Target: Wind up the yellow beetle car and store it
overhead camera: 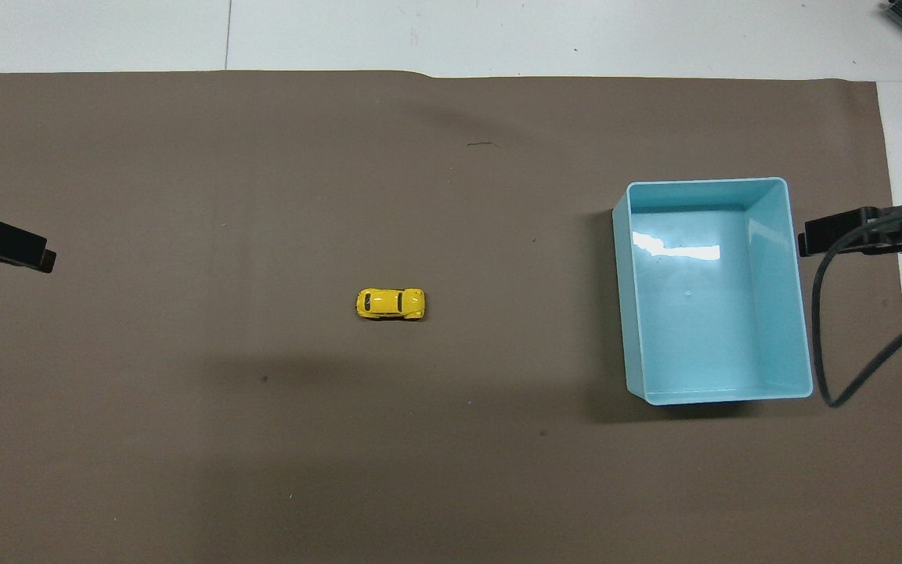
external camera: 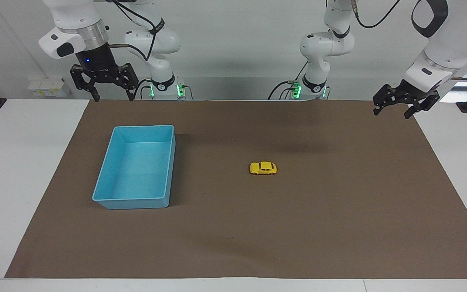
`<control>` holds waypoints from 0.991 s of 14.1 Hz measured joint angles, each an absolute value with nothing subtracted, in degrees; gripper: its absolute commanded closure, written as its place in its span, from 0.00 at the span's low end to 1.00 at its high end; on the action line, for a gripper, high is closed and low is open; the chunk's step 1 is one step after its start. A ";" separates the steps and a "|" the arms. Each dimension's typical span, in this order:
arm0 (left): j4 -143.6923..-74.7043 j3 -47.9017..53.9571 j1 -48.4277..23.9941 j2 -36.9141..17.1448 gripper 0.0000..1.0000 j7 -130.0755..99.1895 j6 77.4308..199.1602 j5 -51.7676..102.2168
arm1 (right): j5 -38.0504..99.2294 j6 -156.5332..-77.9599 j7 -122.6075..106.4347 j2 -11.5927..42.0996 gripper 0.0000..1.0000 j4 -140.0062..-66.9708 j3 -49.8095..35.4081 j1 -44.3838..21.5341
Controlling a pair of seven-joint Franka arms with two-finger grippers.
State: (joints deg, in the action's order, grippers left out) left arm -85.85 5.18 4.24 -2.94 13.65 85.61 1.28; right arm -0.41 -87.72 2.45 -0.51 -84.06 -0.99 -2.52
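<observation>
Both end effectors are held raised with fingers spread apart and nothing between them: the right end effector (external camera: 112, 98) over the brown mat's (external camera: 339, 211) edge near the light blue plastic bin (external camera: 168, 170), the left end effector (external camera: 391, 112) over the mat's edge at its own end. One small bright yellow beetle-shaped toy car (external camera: 263, 168) with dark windows and black wheels is seen on the mat, near the middle of the white bench (external camera: 14, 182), well apart from the one bin.
</observation>
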 measured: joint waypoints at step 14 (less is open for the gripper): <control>-87.81 6.39 3.16 -4.58 0.00 62.07 91.65 1.26 | -0.41 -87.72 2.45 -0.52 0.00 -84.06 -0.91 -2.30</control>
